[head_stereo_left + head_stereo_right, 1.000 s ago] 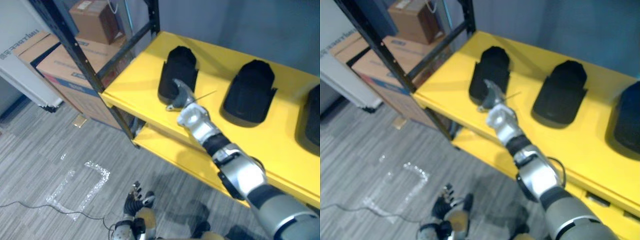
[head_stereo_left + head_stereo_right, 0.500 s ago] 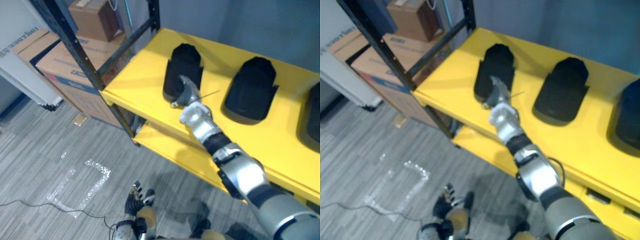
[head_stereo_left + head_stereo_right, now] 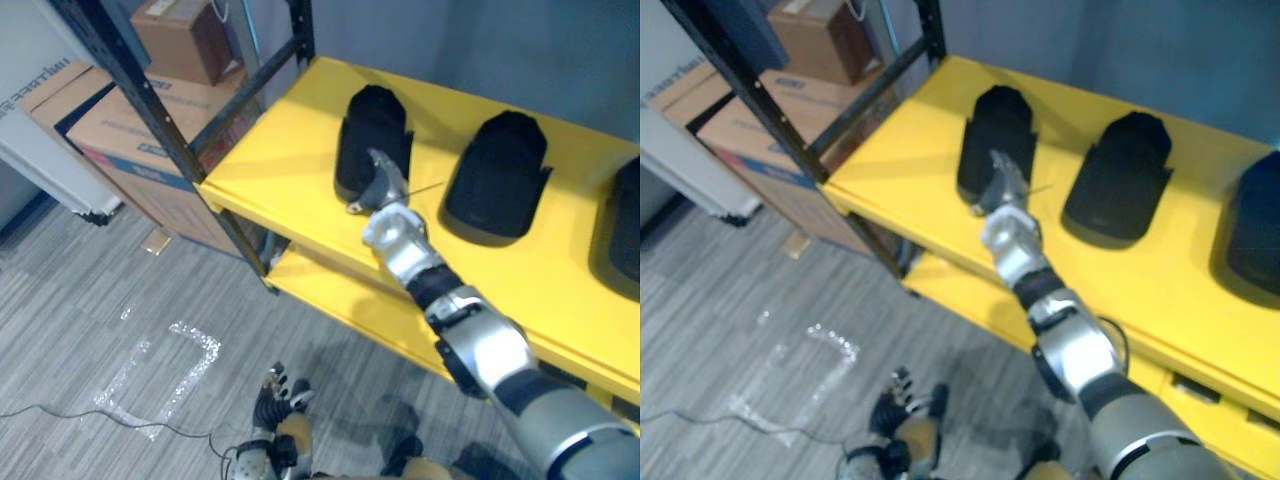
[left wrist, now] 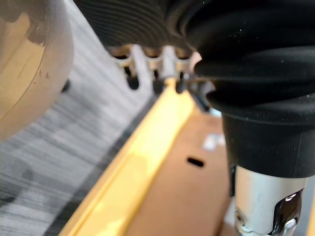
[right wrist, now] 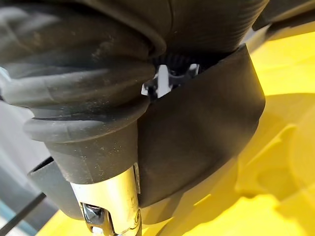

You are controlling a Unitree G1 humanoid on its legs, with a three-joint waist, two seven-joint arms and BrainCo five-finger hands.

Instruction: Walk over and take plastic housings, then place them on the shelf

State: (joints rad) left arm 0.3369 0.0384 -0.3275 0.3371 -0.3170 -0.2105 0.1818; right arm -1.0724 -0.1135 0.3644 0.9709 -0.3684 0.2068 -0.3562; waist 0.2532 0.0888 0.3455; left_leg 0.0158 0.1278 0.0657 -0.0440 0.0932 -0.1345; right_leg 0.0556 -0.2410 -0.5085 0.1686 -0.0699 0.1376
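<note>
Yellow shelf [image 3: 270, 150], left housing [image 3: 370, 125] partly behind right hand [image 3: 385, 198]

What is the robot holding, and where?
Right hand pinches the leftmost black housing by its near edge, on the yellow shelf. Left hand holds nothing.

Dark lettering on the white panel [image 3: 30, 100], upside down from here, pale labels on the cardboard boxes [image 3: 125, 125], nothing legible.

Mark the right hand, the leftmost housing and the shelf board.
right hand [image 3: 392, 222], left eye view, silver body of hand
leftmost housing [image 3: 372, 120], left eye view, domed top
shelf [image 3: 280, 150], left eye view, bare yellow board
</note>
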